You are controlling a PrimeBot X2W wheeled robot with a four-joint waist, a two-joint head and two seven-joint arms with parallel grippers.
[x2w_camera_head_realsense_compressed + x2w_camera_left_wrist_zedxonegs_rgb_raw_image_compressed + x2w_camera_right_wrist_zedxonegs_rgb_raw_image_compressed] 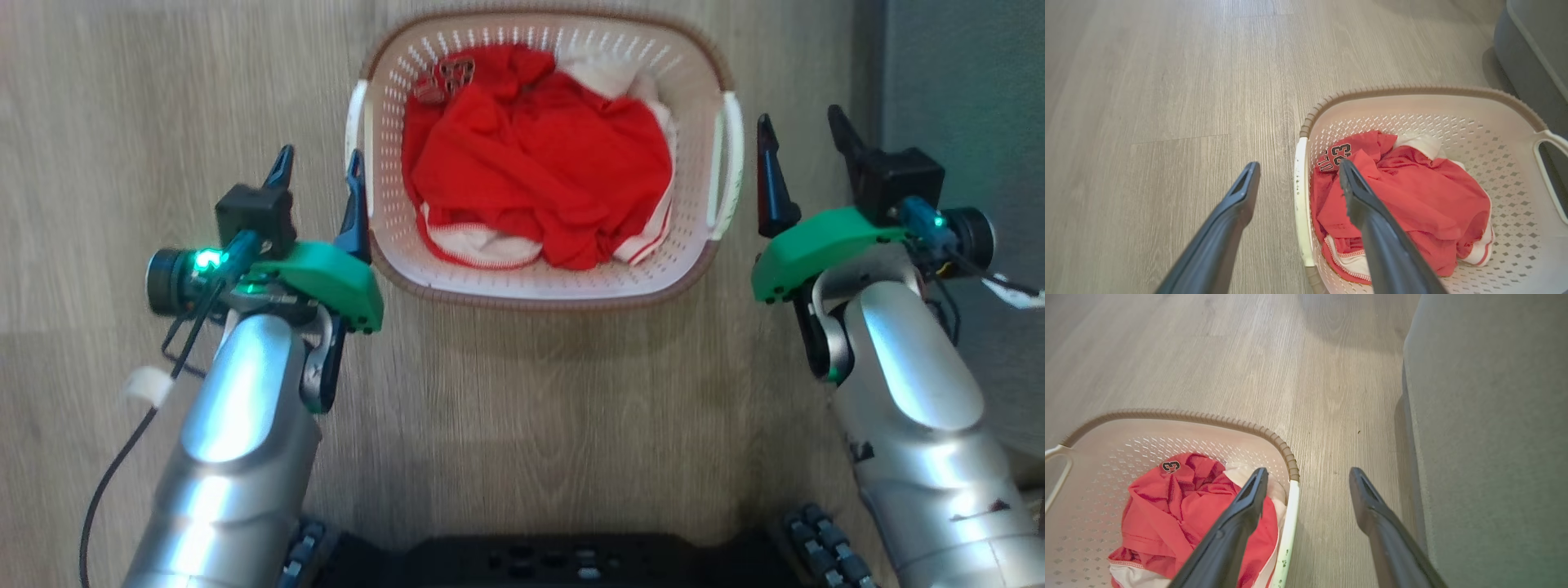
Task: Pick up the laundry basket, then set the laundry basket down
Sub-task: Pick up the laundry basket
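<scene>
The laundry basket [702, 73] stands on the wood floor ahead of me, cream-white and perforated with a brown rim, red and white clothes [539, 155] heaped inside. My left gripper [317, 171] is open beside the basket's left white handle [356, 122], its inner finger close against the wall. In the left wrist view the left gripper [1298, 173] straddles that handle [1301, 204], one finger over the clothes. My right gripper [802, 131] is open just right of the right handle [729, 163]. The right wrist view shows the right gripper [1308, 477] above that handle [1287, 539].
A grey upholstered piece of furniture [963, 82] rises close on the right, near my right arm; it fills the right side of the right wrist view as furniture [1486, 437]. Bare wood floor [163, 98] spreads left of and beyond the basket. My dark base [539, 559] lies at the bottom.
</scene>
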